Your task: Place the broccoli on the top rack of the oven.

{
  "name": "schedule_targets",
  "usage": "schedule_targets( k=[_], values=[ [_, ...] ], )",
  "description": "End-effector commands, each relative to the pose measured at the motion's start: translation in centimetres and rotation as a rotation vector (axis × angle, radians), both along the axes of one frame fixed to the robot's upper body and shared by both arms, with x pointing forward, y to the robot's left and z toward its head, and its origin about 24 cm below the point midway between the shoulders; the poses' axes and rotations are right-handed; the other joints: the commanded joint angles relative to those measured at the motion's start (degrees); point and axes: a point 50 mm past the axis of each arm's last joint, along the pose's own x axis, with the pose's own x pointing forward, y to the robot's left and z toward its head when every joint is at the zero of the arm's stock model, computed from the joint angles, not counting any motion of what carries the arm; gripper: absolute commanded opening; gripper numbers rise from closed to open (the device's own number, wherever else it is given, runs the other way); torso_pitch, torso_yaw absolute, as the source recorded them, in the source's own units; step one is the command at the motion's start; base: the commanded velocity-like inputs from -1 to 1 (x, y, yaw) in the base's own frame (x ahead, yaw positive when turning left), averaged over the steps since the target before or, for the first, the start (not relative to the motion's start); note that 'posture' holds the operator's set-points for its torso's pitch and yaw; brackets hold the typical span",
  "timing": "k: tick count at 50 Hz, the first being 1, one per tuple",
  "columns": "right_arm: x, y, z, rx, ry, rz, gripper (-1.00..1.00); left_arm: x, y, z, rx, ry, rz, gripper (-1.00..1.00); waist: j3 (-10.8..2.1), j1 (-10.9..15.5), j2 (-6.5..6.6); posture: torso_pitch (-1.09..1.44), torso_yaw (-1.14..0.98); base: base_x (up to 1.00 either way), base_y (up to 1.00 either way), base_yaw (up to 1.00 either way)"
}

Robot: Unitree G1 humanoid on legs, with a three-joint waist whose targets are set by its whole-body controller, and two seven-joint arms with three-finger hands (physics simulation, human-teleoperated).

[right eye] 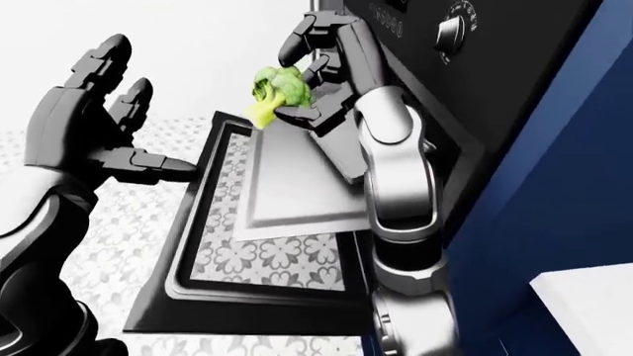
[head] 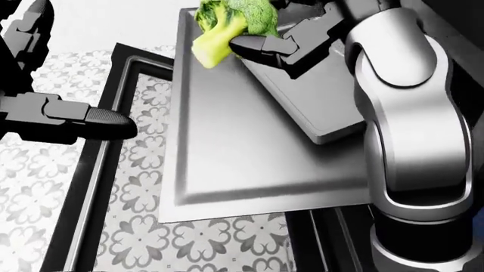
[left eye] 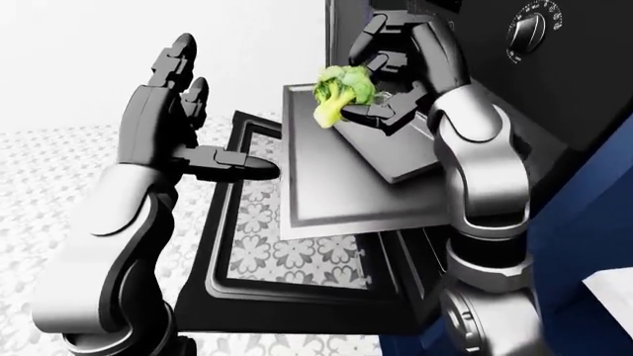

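Right hand (left eye: 395,67) held the broccoli (left eye: 342,90), fingers (left eye: 371,113) clamped on it: one finger under the crown, the others curled over the top. Pale stalk pointed down and toward the left of the left-eye view, green crown up against the palm

Broccoli sat in the air over the far left corner of the large flat tray (head: 249,147), which stuck out of the oven (right eye: 475,96) over the open oven door (left eye: 297,297). Couldn't tell if the stalk touched the tray or cleared it. A second, smaller tray (head: 310,102) lay tilted across the right side of the big one, its far end running under the right hand. Couldn't tell which rack level either tray sat on

Left hand (left eye: 163,111) was empty, fingers apart and upright, thumb (head: 95,122) pointing right toward the tray's left edge, just beside it but not touching. It hung over the left rim of the oven door, well apart from the broccoli

Door glass showed the patterned floor tiles (right eye: 128,222) through it. Control knob (right eye: 451,30) visible high on the oven face in the right-eye view; blue cabinet panel (right eye: 554,193) to the right of the oven
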Motion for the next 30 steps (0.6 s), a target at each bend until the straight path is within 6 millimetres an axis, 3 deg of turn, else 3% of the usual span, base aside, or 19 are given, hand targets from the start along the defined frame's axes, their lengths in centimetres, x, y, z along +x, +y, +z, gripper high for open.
schedule_targets(
  k=[1, 5, 7, 8, 9, 10, 13, 18, 20, 22, 23, 26, 30],
  values=[
    [-0.7, 0.4, 1.7, -0.001, -0.090, 0.019, -1.00, -0.3, 0.2, 1.2, 0.004, -0.076, 0.015, 1.00, -0.98, 0.1, -0.08, 0.00, 0.00, 0.19, 0.00, 0.00],
    [-0.7, 0.4, 1.7, -0.002, -0.089, 0.018, -1.00, -0.4, 0.2, 1.1, 0.004, -0.075, 0.014, 1.00, -0.65, -0.3, 2.30, 0.00, 0.00, 0.18, 0.00, 0.00],
    [-0.7, 0.4, 1.7, -0.002, -0.088, 0.018, -1.00, -0.4, 0.3, 1.1, 0.004, -0.076, 0.015, 1.00, -1.77, -0.6, 5.62, 0.00, 0.00, 0.20, 0.00, 0.00],
    [-0.7, 0.4, 1.8, -0.002, -0.088, 0.018, -1.00, -0.4, 0.3, 1.1, 0.004, -0.076, 0.015, 1.00, -1.21, -0.2, 3.50, 0.00, 0.00, 0.26, 0.00, 0.00],
    [-0.7, 0.5, 1.7, -0.002, -0.088, 0.019, -1.00, -0.4, 0.2, 1.1, 0.004, -0.076, 0.015, 1.00, -0.56, -0.6, 4.51, 0.00, 0.00, 0.27, 0.00, 0.00],
    [-0.7, 0.5, 1.7, -0.002, -0.087, 0.019, -1.00, -0.4, 0.2, 1.1, 0.005, -0.075, 0.014, 1.00, -0.48, -0.5, 4.48, 0.00, 0.00, 0.28, 0.00, 0.00],
    [-0.7, 0.4, 1.7, -0.001, -0.088, 0.021, -1.00, -0.4, 0.2, 1.0, 0.005, -0.075, 0.015, 1.00, -0.86, -0.4, 3.63, 0.00, 0.00, 0.27, 0.00, 0.00],
    [-0.7, 0.4, 1.7, 0.003, -0.092, 0.024, -1.00, -0.4, 0.2, 1.1, 0.007, -0.078, 0.015, 1.00, -0.04, -0.2, 1.89, 0.00, 0.00, 0.13, 0.00, 0.00],
    [-0.8, 0.4, 1.8, 0.003, -0.093, 0.024, -1.00, -0.5, 0.2, 1.2, 0.007, -0.081, 0.016, 1.00, 0.02, 0.2, 0.37, 0.00, 0.00, 0.00, 0.00, 0.00],
    [-0.8, 0.3, 2.1, 0.004, -0.097, 0.021, -1.00, -0.7, 0.2, 1.5, 0.001, -0.092, 0.005, 1.00, -0.50, 0.7, -2.44, 0.00, 0.00, 0.00, 0.00, 0.00],
    [-0.8, 0.2, 2.2, 0.005, -0.099, 0.013, -1.00, -0.7, 0.1, 1.5, 0.005, -0.094, -0.001, 1.00, -0.10, 0.8, -0.75, 0.00, 0.00, 0.00, 0.00, 0.00],
    [-0.6, -0.1, 2.4, 0.002, -0.097, -0.017, -1.00, -0.9, 0.1, 1.7, 0.009, -0.098, -0.005, 1.00, -1.07, 0.7, -0.57, 0.00, 0.00, 0.00, 0.00, 0.00],
    [-0.5, -0.6, 3.0, 0.005, -0.095, -0.053, -1.00, -1.1, 0.1, 1.8, 0.018, -0.107, -0.007, 1.00, -0.92, 0.4, 0.05, 0.00, 0.00, 0.00, 0.00, 0.00]
  ],
)
